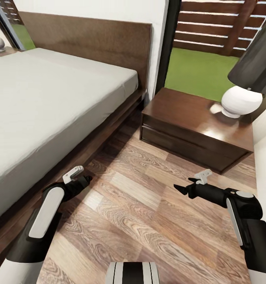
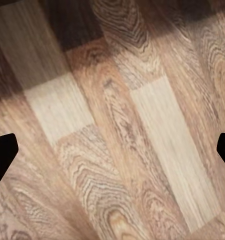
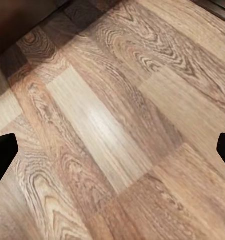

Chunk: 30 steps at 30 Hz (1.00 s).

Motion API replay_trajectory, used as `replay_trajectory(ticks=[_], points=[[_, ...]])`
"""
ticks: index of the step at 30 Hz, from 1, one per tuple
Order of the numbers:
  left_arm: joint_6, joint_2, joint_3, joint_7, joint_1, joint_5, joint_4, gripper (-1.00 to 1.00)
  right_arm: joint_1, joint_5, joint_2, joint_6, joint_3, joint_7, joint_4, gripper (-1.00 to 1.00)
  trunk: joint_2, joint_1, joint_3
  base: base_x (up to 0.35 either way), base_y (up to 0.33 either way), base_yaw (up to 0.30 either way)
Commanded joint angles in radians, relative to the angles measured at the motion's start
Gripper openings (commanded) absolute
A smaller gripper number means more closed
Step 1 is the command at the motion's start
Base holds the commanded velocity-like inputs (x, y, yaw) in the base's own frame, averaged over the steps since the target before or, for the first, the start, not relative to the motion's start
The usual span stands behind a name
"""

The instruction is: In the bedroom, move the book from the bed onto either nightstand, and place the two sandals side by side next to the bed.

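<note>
Both the left gripper and right gripper gape empty over plank floor, bare pale-mattressed bed at ten o'clock, lamp-bearing nightstand at one.

Open floor between bed and nightstand.

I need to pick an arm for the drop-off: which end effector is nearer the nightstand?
The right. The right end effector hangs over the floor just in front of the nightstand. The left end effector sits farther away, beside the bed frame.
</note>
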Motion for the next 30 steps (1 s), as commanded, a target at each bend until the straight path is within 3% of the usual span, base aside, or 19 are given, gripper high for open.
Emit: replay_trajectory(ticks=[1, 13, 30], points=[[0.004, 0.001, -0.001, 0.009, -0.001, 0.007, -0.001, 1.0, 0.0, 0.011, 0.0, 0.002, -0.001, 0.01, -0.001, 1.0, 0.0, -0.001, 0.003, 0.002, 0.0, 0.037], [0.01, 0.0, 0.002, 0.009, 0.0, 0.006, 0.0, 1.0, 0.004, 0.011, 0.001, 0.0, -0.005, 0.012, -0.001, 1.0, 0.003, -0.006, 0.053, 0.0, 0.0, 0.011], [0.009, 0.003, 0.007, 0.009, 0.003, 0.006, 0.003, 1.0, 0.005, 0.011, 0.002, -0.002, -0.002, 0.01, -0.001, 1.0, 0.007, -0.014, 0.144, 0.0, 0.0, 0.0]])
